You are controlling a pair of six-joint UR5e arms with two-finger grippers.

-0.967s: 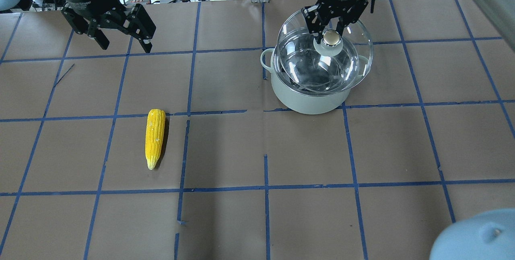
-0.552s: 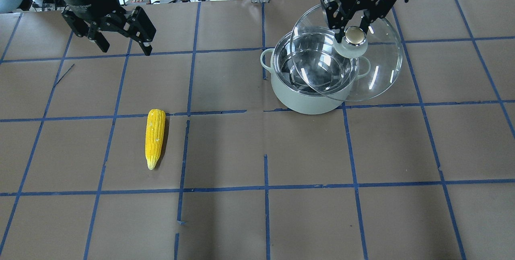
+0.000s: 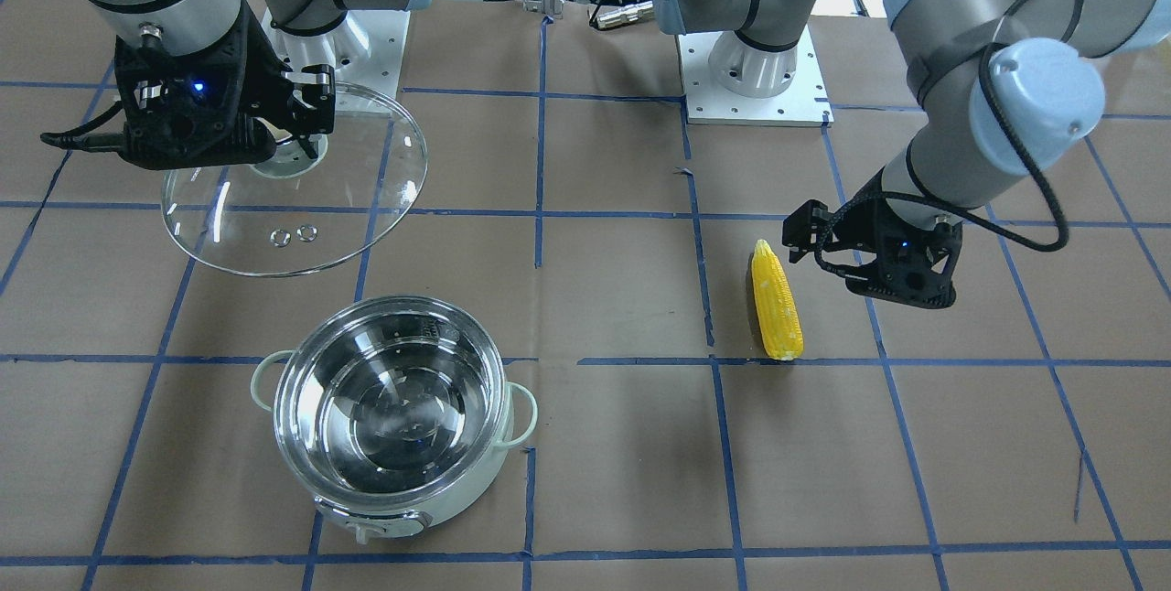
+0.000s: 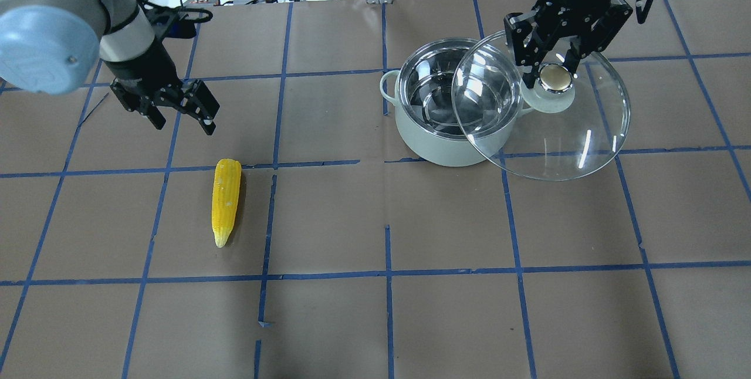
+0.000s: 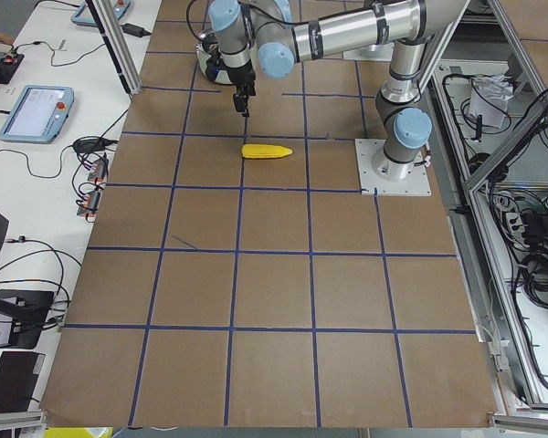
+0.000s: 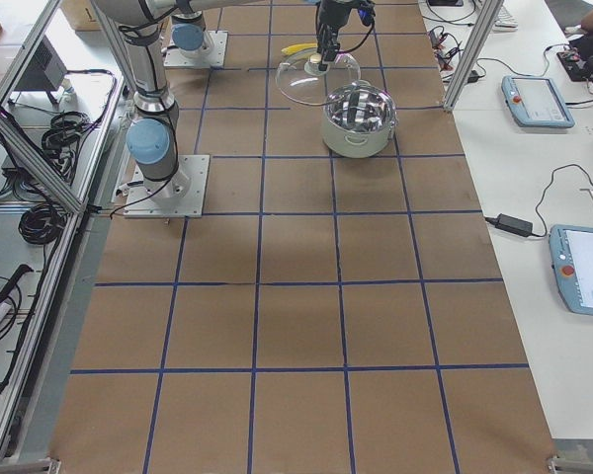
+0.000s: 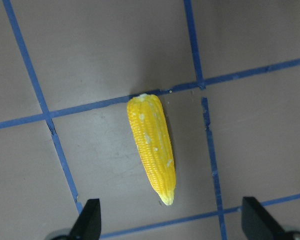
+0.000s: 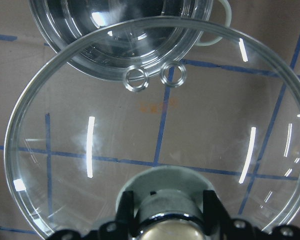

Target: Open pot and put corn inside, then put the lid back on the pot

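Aloft, right gripper [image 4: 554, 77] grips lid [image 4: 563, 138] beside pot [image 4: 434, 145] — corn [image 4: 226, 202] apart.

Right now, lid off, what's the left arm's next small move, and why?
Probably bring the left gripper over the corn and lower it: its jaws are open, the corn lies untouched just ahead, and the right gripper holds the lid off the pot.

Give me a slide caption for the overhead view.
Right gripper holds the lid beside the open pot; left gripper, open, hovers near the corn.
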